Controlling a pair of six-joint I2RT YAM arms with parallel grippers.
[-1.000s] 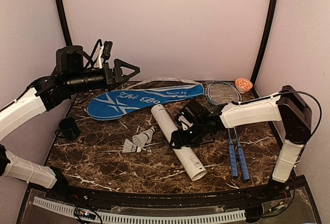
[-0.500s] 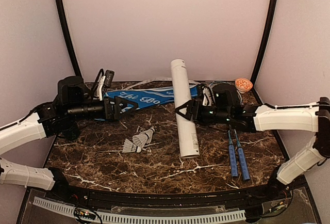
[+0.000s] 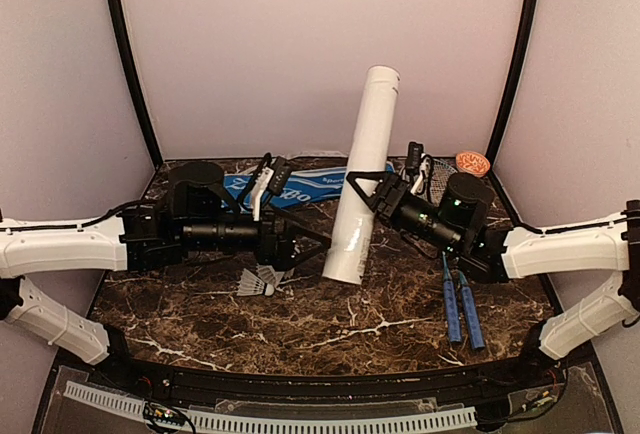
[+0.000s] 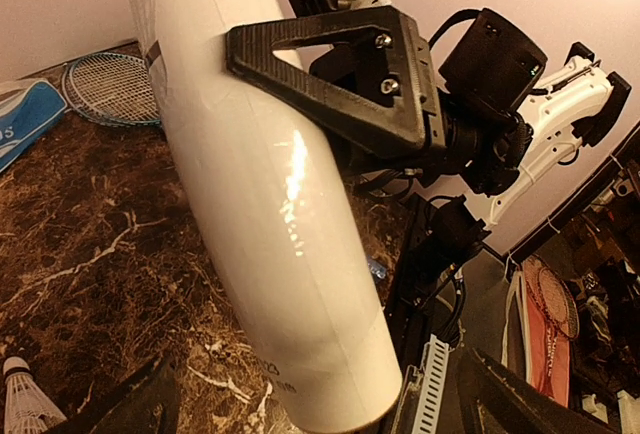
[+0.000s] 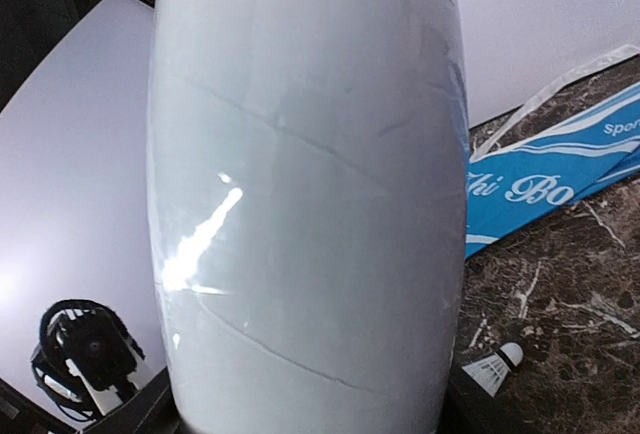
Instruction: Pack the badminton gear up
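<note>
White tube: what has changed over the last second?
The right gripper, shut on the long white tube, has raised it from lying flat to nearly upright. The left gripper swung down from high on the left and is open at the tube's lower end. The shuttlecocks, rackets and blue cover stayed put.

Plain pale walls (image 3: 300, 44) are enclosing a dark brown marbled worktop (image 3: 300, 329); black poles (image 3: 129, 64) are rising at its far corners, and soft light is falling evenly.
</note>
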